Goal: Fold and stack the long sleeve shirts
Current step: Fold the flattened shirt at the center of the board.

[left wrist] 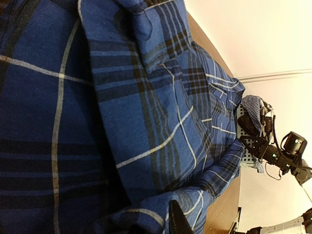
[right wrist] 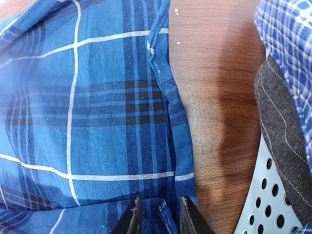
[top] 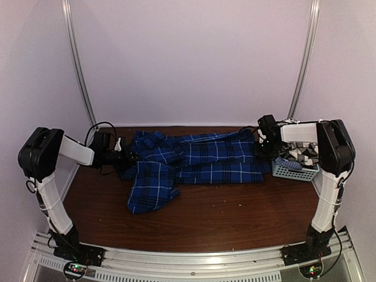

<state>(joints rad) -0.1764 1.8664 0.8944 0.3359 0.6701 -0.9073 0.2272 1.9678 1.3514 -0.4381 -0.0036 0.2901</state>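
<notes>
Nearest the arm bases is the brown wooden table (top: 235, 217). Just beyond, one part of the blue plaid shirt (top: 200, 158) droops toward the near edge, while the rest lies stretched sideways across the far half, rumpled at its left end.

By the look of it, the shirt is thin woven cloth: light, limp and unlikely to slide on wood. It will probably sag and drag unless taken at hems or seams, at two points well apart.

The left end effector (top: 128, 157) sits at the shirt's left end. Its wrist view shows only one dark fingertip sunk in cloth, so I cannot tell whether it pinches. The right end effector (right wrist: 160, 217) shows in all three views, with its fingers drawn narrow on the hem edge.

Far right, the mesh basket (top: 291, 171) holds the black-and-white checked shirt (top: 301, 154). Only the overhead view shows the whole layout.
</notes>
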